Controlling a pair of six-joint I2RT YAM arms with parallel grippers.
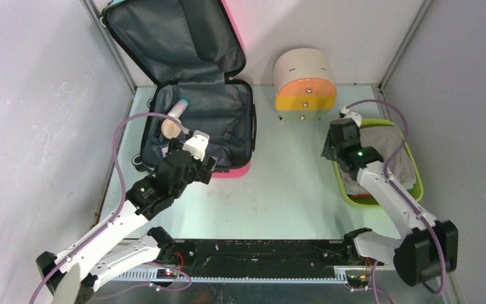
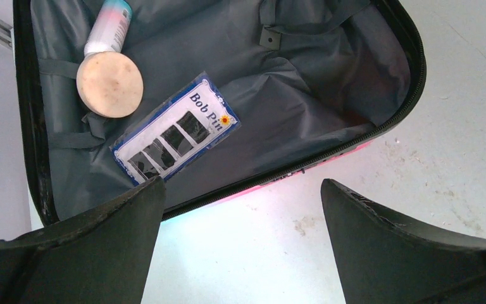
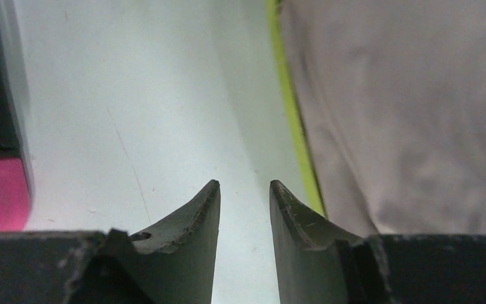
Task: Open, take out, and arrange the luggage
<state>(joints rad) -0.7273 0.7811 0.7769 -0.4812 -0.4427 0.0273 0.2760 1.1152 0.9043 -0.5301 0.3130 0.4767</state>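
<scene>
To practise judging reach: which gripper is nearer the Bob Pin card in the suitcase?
Left. The left gripper is over the rim of the luggage, close to the card; the right gripper is across the table by the green tray.

right hand (image 3: pixel 245 190): at 6 o'clock, fingers (image 3: pixel 193 228) a narrow gap apart, nothing between them
surface (image 3: pixel 133 95): pale, scuffed, from 12 down to 6
tray rim (image 3: pixel 289 107): lime-green strip, running from 12 towards 5
cloth (image 3: pixel 405 107): grey-beige, beyond the rim, 1 to 4
luggage (image 3: pixel 0 193): pink corner at 8, black trim above it at 9 to 10
</scene>
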